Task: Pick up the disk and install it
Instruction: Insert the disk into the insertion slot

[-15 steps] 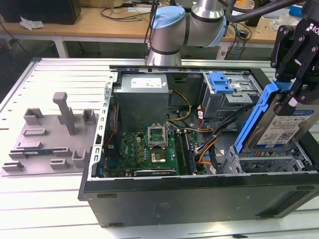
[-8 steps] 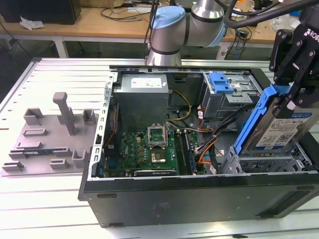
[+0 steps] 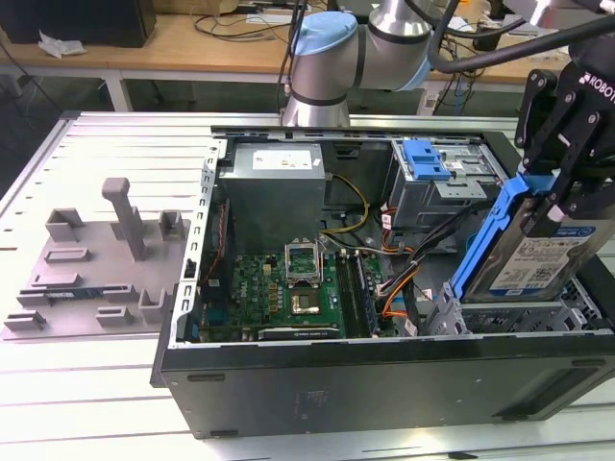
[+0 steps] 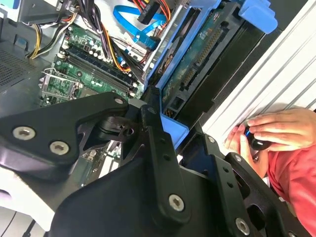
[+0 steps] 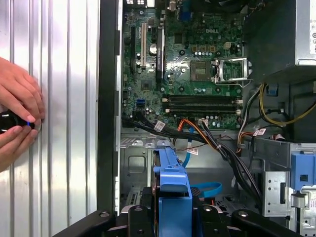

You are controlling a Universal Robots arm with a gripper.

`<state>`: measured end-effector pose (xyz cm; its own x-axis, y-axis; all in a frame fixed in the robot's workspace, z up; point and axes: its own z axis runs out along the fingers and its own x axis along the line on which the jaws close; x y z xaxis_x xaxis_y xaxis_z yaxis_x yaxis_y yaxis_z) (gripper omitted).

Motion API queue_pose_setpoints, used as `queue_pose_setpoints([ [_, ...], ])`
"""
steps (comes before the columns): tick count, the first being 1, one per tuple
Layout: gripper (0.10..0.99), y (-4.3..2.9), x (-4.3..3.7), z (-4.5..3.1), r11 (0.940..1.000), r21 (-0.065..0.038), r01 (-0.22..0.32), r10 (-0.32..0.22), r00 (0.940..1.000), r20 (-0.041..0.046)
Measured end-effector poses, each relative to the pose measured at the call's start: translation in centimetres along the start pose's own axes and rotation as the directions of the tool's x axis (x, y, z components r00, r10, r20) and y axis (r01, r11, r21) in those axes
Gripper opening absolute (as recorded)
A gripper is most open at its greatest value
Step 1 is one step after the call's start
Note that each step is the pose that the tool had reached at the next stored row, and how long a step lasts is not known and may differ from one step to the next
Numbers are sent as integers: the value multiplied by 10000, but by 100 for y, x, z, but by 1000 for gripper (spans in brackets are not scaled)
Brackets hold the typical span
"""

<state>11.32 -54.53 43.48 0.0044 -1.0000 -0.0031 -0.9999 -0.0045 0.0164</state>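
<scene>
While it is hanging over the open case, the hand [image 3: 555, 192]: its black fingers are pressing on both sides of a bright blue plastic bracket. They are parted just as wide as that bracket, and so are gripping the disk.
Disk: the silver rectangular hard drive with the white-and-blue label [image 3: 538, 254] is being held clear of the desk and steeply tilted. Its upper end is sitting in the hand and its lower end is pointing down at the bay. In the second wrist view its circuit-board underside [image 4: 197, 54] is showing.
Bay: the silver metal drive cage [image 3: 509, 312] is lying right under the disk, at the exterior view's right end of the case. Whether the two are touching, I cannot tell.
Case: the black computer tower [image 3: 384, 384] is lying on its side with its panel off, showing the green motherboard [image 3: 279, 288].
Cables: orange and black wire bundles [image 3: 404, 288] are running just beside the cage.
Desk: the slotted aluminium surface [image 3: 115, 134] is carrying the case.
Person: two bare hands [image 5: 17, 113] are resting on the desk beside the case, around a small black object.
Step, as I judge it: the picking up is done; the disk is being brought to the cage, not yet seated.
What seating is calling for: levelling the tilt, lining the bracket up with the cage, and keeping off the wires.
</scene>
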Motion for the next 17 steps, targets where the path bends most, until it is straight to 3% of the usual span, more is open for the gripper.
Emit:
queue_pose_setpoints([
  [11,369,-3,37,163,10000,0,29,-29,10000,2],
  [17,369,-5,70,300,10000,-1,48,-48,10000,2],
])
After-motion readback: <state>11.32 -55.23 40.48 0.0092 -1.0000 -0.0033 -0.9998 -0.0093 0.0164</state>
